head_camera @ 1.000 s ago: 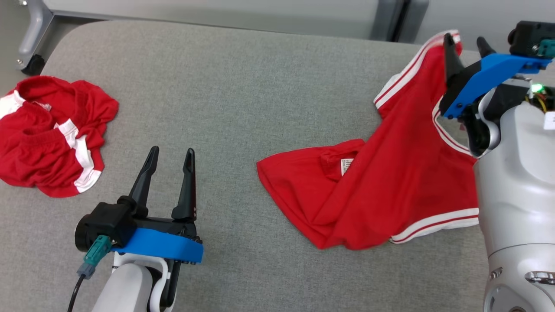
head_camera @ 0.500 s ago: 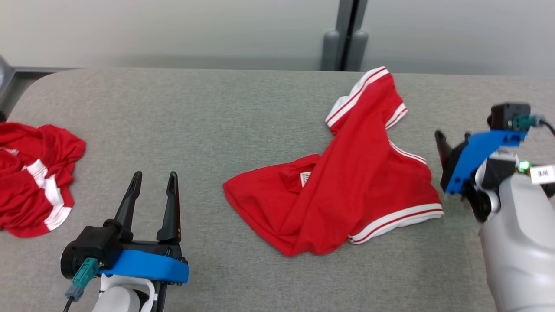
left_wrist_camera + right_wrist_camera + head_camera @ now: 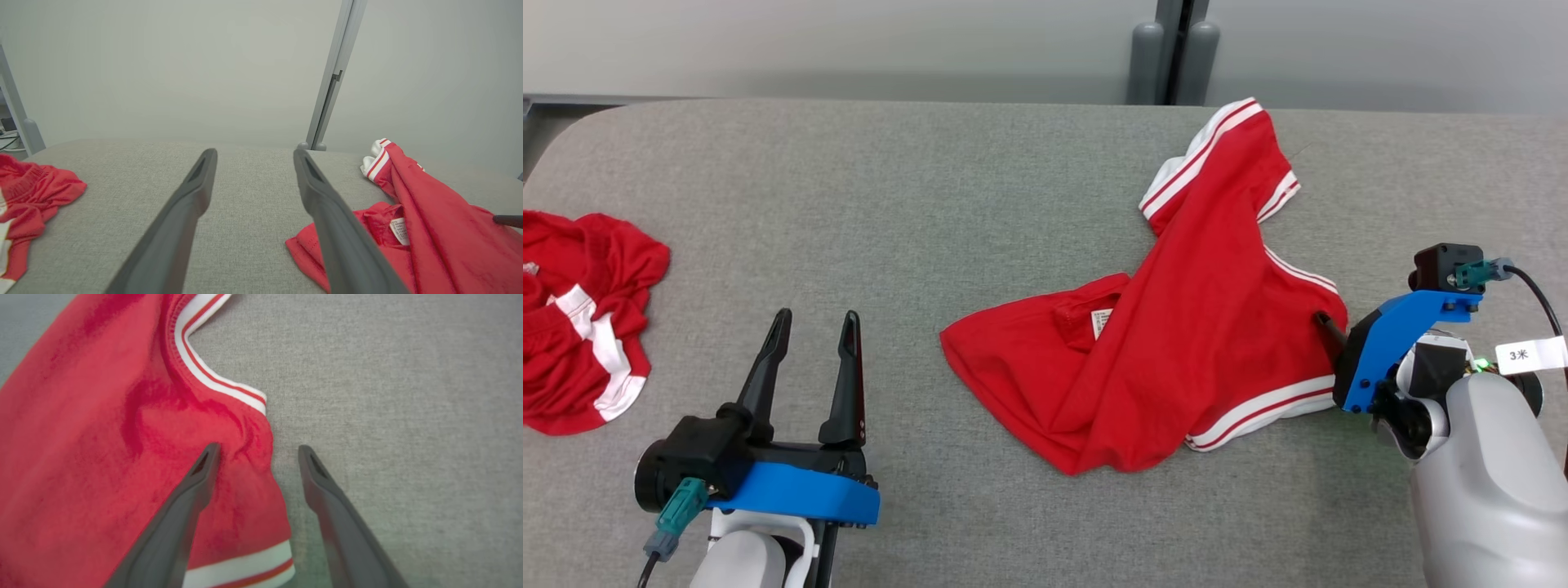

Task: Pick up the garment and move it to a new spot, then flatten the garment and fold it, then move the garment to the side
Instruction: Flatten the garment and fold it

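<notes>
Two grippers, both with fingers spread wide and nothing between them, were what you had to work with. Your left gripper (image 3: 817,317) hung over bare counter (image 3: 931,204), well apart from the garment (image 3: 1176,327). The garment lay crumpled right of the counter's middle, with a striped sleeve thrown toward the far edge, the label showing in a fold, and the striped hem at the near right. Your right gripper (image 3: 258,448) sat low at that right side, straddling the edge just above the hem, one finger over red cloth and the other over bare counter. Whether the tips touched the cloth could not be told. The risk, as I judged it, lay in that straddle. With so little cloth between the fingers, closing there might have caught only a thin lip, or just the top layer, and it could have slipped out on the lift. If the tips were too low, they might have scraped or pinched the counter's covering instead. A one-sided pull would likely have dragged the heap and twisted the folds tighter, making flattening harder. A second red heap (image 3: 580,318) lay at the far left, so you had to be careful not to take it for your target.
</notes>
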